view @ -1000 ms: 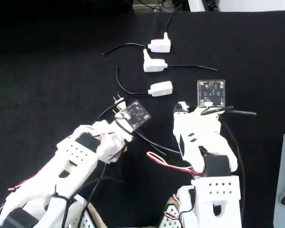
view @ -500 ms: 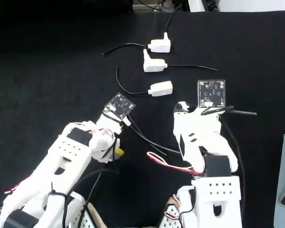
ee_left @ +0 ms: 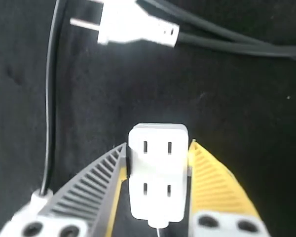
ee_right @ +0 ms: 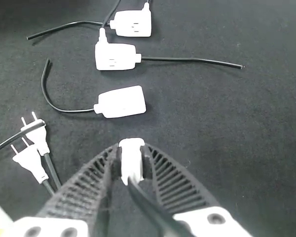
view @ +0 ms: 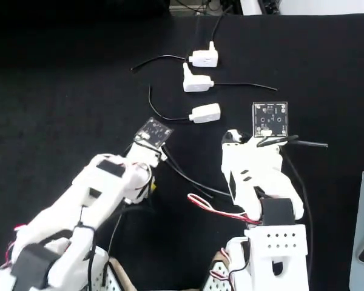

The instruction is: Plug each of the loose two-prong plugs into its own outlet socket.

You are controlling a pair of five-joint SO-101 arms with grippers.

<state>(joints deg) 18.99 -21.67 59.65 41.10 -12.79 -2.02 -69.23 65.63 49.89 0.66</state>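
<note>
Inside my left tool [ee_left: 158, 148], still closing, the white four-slot plastic socket block [ee_left: 158, 182] could twist against the white two-prong plug [ee_left: 133, 32]. My right tool [ee_right: 131, 147] pinches a white corded block [ee_right: 132, 165].

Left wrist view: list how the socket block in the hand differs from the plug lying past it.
The socket block shows four slots; the plug has bare metal prongs. The socket block sits between the closing fingers of the left hand; the plug lies loose on the black cloth, trailing a black cable. Both are white.
</note>
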